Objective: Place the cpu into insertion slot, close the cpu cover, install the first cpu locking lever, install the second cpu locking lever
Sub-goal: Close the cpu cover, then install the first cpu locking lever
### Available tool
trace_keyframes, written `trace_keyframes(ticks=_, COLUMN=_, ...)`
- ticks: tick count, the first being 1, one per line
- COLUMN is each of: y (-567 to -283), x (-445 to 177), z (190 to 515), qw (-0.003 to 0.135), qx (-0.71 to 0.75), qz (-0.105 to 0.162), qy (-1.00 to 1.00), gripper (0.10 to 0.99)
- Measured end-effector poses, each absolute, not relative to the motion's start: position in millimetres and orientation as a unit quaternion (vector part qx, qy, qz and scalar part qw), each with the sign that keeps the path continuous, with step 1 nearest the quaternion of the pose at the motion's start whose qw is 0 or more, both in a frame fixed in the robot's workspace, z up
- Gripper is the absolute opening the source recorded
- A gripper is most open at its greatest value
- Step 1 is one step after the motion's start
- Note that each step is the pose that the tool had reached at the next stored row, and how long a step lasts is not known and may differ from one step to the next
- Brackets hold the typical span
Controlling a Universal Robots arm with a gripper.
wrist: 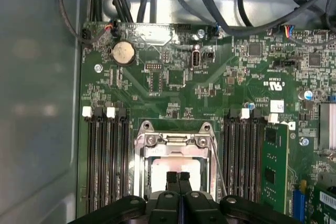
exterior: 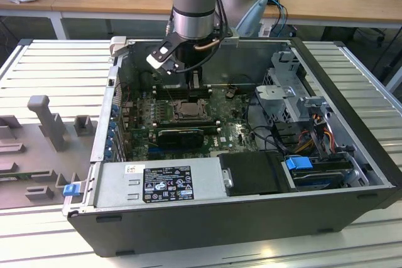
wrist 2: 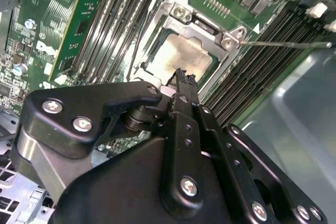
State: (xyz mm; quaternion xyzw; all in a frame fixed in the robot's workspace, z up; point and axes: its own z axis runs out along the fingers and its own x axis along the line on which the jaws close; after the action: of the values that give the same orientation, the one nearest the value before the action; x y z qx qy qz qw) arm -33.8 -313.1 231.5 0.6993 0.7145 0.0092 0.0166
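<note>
The cpu (wrist: pixel 160 167) lies in the insertion slot (exterior: pixel 187 112) on the green board, its pale silver top (wrist 2: pixel 184 56) showing through the window of the cpu cover (wrist: pixel 173 141). The cover (wrist 2: pixel 202 23) lies flat over the chip. A thin metal locking lever (wrist 2: pixel 283 44) sticks out from the socket's corner, and a second rod (wrist: pixel 218 171) slants along the socket's side. My gripper (wrist: pixel 178 178) hangs just over the chip's edge, fingertips (wrist 2: pixel 181 75) pressed together with nothing between them. In the exterior view the gripper (exterior: pixel 190 81) reaches down into the case above the socket.
Long black memory slots (wrist: pixel 107 156) flank the socket on both sides. Cables (wrist: pixel 210 3) run along the board's edge near a coin cell (wrist: pixel 124 52). The case holds a power supply (exterior: pixel 160 183) and a drive cage (exterior: pixel 295 98). A grey fixture (exterior: pixel 47 120) stands outside the case.
</note>
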Motion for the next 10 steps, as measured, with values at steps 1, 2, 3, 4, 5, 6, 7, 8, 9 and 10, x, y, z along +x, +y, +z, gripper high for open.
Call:
trace_keyframes(ticks=1, y=-313.1, x=-34.4, z=231.5, qw=0.017, qx=0.699, qz=0.009, qy=0.715, gripper=0.106)
trace_keyframes(ticks=2, y=-313.1, x=-34.8, z=231.5, qw=0.017, qx=0.699, qz=0.009, qy=0.715, gripper=0.106)
trace_keyframes(ticks=3, y=-313.1, x=-35.2, z=231.5, qw=0.017, qx=0.699, qz=0.009, qy=0.715, gripper=0.106)
trace_keyframes(ticks=4, y=-313.1, x=-35.7, z=231.5, qw=0.017, qx=0.699, qz=0.009, qy=0.715, gripper=0.106)
trace_keyframes(ticks=5, y=-313.1, x=-36.2, z=231.5, qw=0.017, qx=0.699, qz=0.009, qy=0.715, gripper=0.106)
trace_keyframes(ticks=6, y=-313.1, x=-36.8, z=231.5, qw=0.017, qx=0.699, qz=0.009, qy=0.714, gripper=0.106)
trace_keyframes(ticks=7, y=-313.1, x=-37.5, z=231.5, qw=0.017, qx=0.699, qz=0.009, qy=0.715, gripper=0.106)
trace_keyframes(ticks=8, y=-313.1, x=-37.6, z=231.5, qw=0.017, qx=0.699, qz=0.009, qy=0.715, gripper=0.106)
trace_keyframes(ticks=9, y=-313.1, x=-37.7, z=231.5, qw=0.017, qx=0.699, qz=0.009, qy=0.715, gripper=0.106)
trace_keyframes(ticks=10, y=-313.2, x=-37.8, z=232.6, qw=0.017, qx=0.699, qz=0.009, qy=0.715, gripper=0.106)
